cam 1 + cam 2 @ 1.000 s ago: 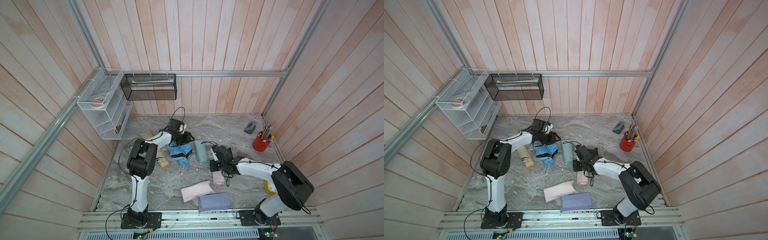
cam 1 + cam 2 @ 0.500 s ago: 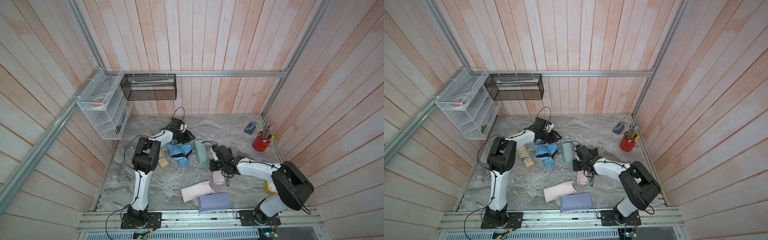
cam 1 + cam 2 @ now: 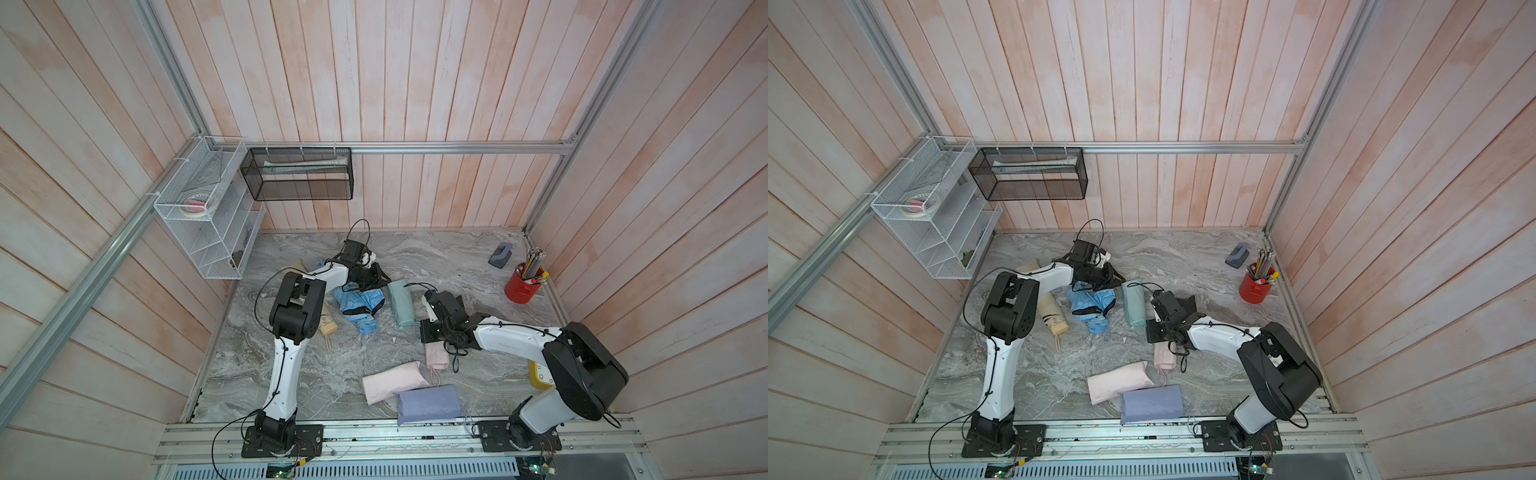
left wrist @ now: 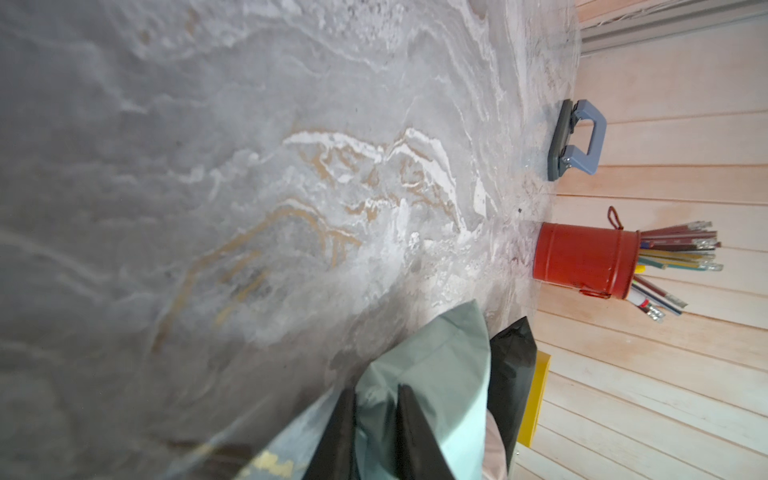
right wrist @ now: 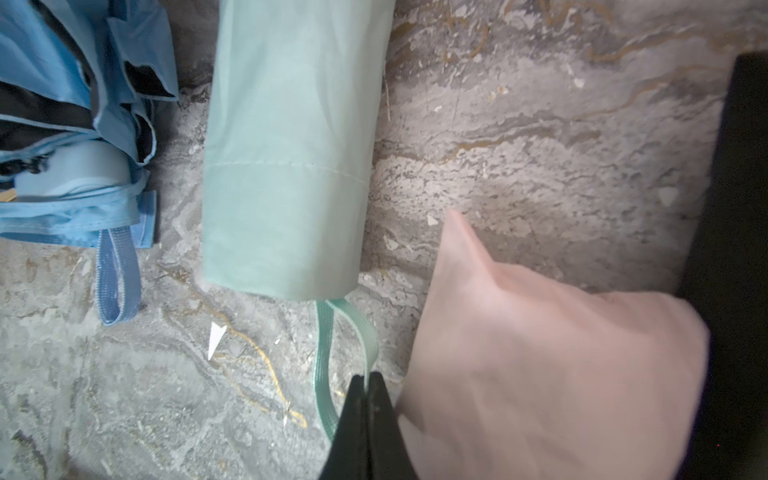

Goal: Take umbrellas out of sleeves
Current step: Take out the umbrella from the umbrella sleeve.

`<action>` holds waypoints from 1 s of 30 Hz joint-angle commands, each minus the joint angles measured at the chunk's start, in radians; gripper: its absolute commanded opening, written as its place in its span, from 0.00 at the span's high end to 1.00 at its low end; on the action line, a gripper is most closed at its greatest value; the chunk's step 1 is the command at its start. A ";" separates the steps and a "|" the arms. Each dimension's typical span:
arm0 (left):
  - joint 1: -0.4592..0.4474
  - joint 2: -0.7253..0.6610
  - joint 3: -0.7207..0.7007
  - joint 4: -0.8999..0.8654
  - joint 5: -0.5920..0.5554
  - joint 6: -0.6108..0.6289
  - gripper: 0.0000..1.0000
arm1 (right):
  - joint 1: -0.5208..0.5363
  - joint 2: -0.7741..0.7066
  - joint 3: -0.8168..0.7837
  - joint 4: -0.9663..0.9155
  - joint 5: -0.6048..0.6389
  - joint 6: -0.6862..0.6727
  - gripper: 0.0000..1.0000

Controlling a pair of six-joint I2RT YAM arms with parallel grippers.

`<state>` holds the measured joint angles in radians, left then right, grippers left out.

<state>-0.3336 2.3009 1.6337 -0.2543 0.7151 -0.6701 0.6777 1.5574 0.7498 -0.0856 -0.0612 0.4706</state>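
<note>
On the counter (image 3: 457,257) the mint sleeve (image 3: 401,301) lies with its umbrella hidden inside. The left fingers (image 4: 338,432) pinch the sleeve's closed end; the right fingers (image 5: 357,415) are clamped tight on the wrist strap (image 5: 326,345). Fabric judged thin, soft, slippery; the strap offers the firmest hold.

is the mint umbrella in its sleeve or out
In: the mint sleeve looks full and rounded, and only the wrist strap sticks out of the open end, pinched in the shut right gripper.
</note>
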 commanded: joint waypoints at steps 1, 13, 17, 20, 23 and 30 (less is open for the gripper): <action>0.004 -0.001 0.003 0.026 0.014 -0.002 0.92 | -0.006 -0.017 -0.018 -0.004 -0.003 -0.006 1.00; 0.033 -0.042 -0.033 0.026 -0.008 0.017 1.00 | -0.007 -0.021 -0.033 0.006 -0.010 -0.003 1.00; 0.055 -0.069 -0.060 0.028 -0.015 0.029 1.00 | -0.007 -0.021 -0.039 0.010 -0.020 0.002 1.00; 0.070 -0.085 -0.078 0.030 -0.016 0.034 1.00 | -0.007 -0.020 -0.040 0.011 -0.023 0.004 1.00; 0.075 -0.094 -0.091 0.031 -0.017 0.039 1.00 | -0.006 -0.019 -0.041 0.014 -0.023 0.006 1.00; 0.091 -0.108 -0.107 0.035 -0.020 0.043 1.00 | -0.007 -0.018 -0.041 0.012 -0.021 0.005 1.00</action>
<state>-0.2634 2.2341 1.5402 -0.2459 0.7212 -0.6506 0.6750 1.5501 0.7238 -0.0475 -0.0784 0.4709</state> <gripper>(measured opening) 0.044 0.040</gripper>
